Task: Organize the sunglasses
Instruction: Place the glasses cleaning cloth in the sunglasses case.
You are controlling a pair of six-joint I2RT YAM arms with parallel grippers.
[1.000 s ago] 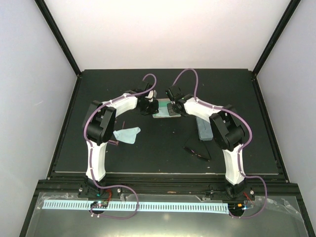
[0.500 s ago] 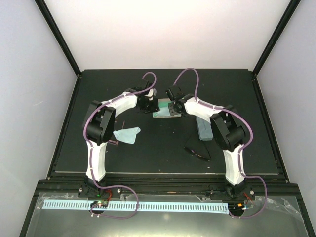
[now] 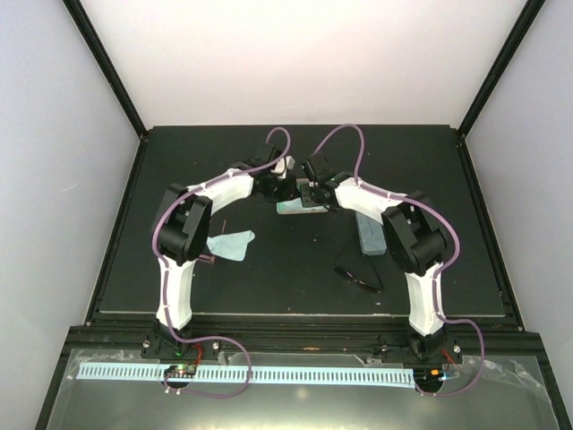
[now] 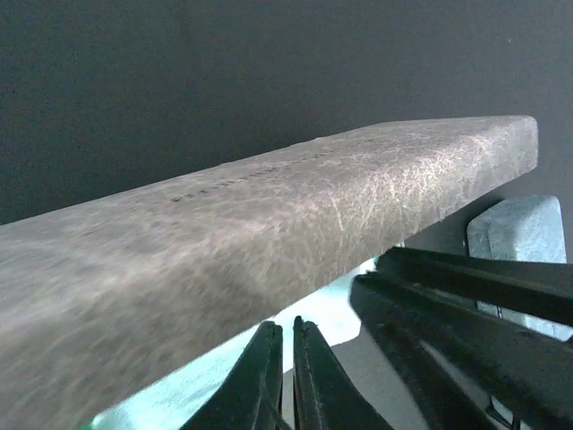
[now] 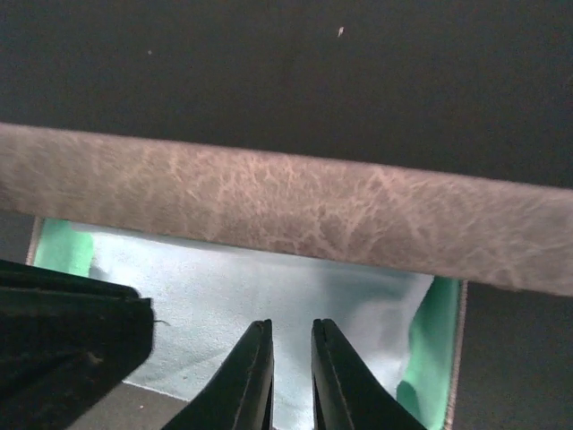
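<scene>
Grey-brown case [image 5: 286, 215] close ahead: left hand [image 4: 285, 330] pressed together; right hand [image 5: 291, 327] narrowly parted, empty.

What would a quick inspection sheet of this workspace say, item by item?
Surface: black table top, matte.
Job's things: black sunglasses lie loose on the right side; no other pair clearly seen.
Clutter: open beige-grey case holding a light blue cloth; blue-grey case; second cloth loose at left.
Grippers: left gripper shut, right gripper narrowly parted, both at the open case.
Cables: purple cables loop above the table.
Surroundings: white walls, black frame.
</scene>
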